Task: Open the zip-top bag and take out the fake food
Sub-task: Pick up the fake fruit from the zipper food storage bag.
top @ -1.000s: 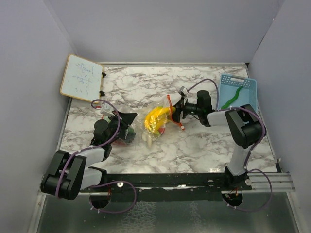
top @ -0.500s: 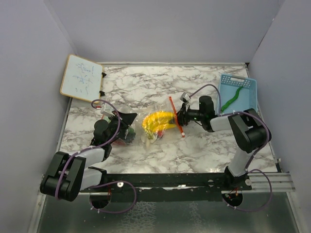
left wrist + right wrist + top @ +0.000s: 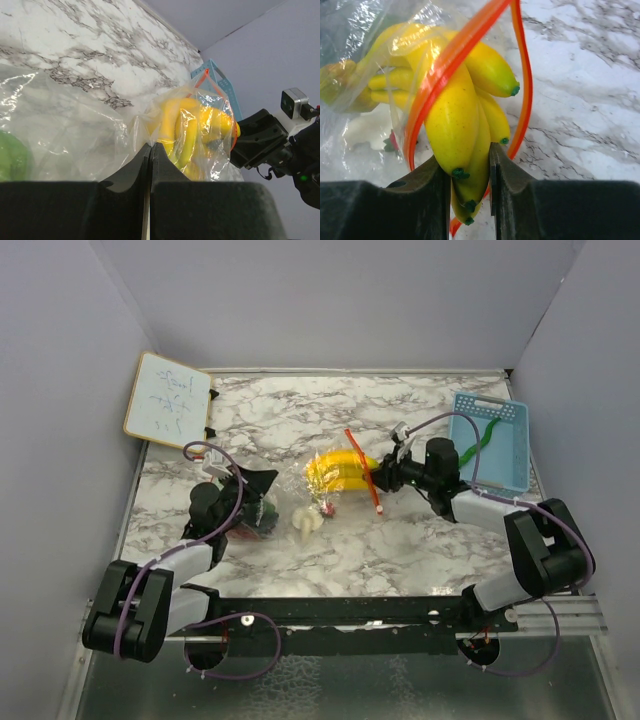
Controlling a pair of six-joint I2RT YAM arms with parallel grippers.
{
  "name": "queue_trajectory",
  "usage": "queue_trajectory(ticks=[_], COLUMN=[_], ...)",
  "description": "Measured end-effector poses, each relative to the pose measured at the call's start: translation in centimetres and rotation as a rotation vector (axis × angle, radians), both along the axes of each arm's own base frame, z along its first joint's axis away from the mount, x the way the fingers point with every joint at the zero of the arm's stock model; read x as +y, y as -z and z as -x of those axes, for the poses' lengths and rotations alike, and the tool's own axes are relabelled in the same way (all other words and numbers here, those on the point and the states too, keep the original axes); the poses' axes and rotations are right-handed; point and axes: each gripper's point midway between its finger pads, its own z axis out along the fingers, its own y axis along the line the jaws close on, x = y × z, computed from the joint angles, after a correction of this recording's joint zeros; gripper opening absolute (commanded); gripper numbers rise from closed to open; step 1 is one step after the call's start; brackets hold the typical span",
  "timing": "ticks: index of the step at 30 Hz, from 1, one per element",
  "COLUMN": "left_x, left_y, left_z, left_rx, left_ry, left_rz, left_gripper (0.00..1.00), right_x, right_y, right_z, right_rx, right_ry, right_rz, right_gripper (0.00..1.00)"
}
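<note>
The clear zip-top bag (image 3: 318, 488) with an orange zip seal (image 3: 362, 468) lies mid-table. My right gripper (image 3: 380, 478) is shut on the yellow banana bunch (image 3: 342, 469). In the right wrist view the bunch (image 3: 455, 115) sits between my fingers (image 3: 467, 152), half out through the open seal (image 3: 524, 90). My left gripper (image 3: 262, 490) is shut on the bag's far end. In the left wrist view the jaws (image 3: 150, 146) pinch the clear film (image 3: 90, 135). A round lime-green fruit (image 3: 11, 160) and a dark red grape cluster (image 3: 262, 531) lie by the left gripper.
A light-blue slotted basket (image 3: 505, 450) at the right edge holds a green bean piece (image 3: 480, 436). A small whiteboard (image 3: 168, 400) leans at the back left. A small white toy piece (image 3: 305, 523) lies near the bag's middle.
My right gripper has pulled the banana bunch to the right, toward the basket, and the bag's mouth has stayed about where it was. The left gripper has stayed put, holding the bag.
</note>
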Motion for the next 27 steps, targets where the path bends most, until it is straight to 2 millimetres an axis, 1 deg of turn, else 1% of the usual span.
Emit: queue_trajectory(ticks=[3, 7, 10, 11, 14, 23, 27], left_x=[0.9, 1.6, 1.6, 1.6, 1.5, 1.6, 1.6], left_y=[-0.6, -1.2, -1.3, -1.3, -1.4, -1.8, -1.8], left_z=[-0.5, -0.6, -0.5, -0.4, -0.2, -0.1, -0.1], left_rx=[-0.007, -0.023, -0.025, -0.025, -0.023, -0.037, -0.040], left_ry=[-0.026, -0.043, -0.038, -0.035, -0.028, -0.027, -0.026], left_rz=[-0.004, -0.006, -0.006, -0.007, -0.009, -0.013, -0.015], left_gripper=[0.00, 0.00, 0.00, 0.00, 0.00, 0.00, 0.00], right_x=[-1.0, -2.6, -4.4, -4.9, -6.5, -12.1, -14.6], right_y=[-0.4, 0.5, 1.3, 1.2, 0.7, -1.4, -3.2], right_z=[-0.7, -1.7, -1.8, -2.0, -2.4, -4.0, -4.7], right_rx=[0.007, 0.061, 0.105, 0.108, 0.117, 0.112, 0.096], right_ry=[0.077, 0.191, 0.296, 0.326, 0.426, 0.727, 0.848], right_rz=[0.031, 0.101, 0.152, 0.160, 0.169, 0.154, 0.099], right_gripper=[0.02, 0.02, 0.02, 0.02, 0.02, 0.02, 0.02])
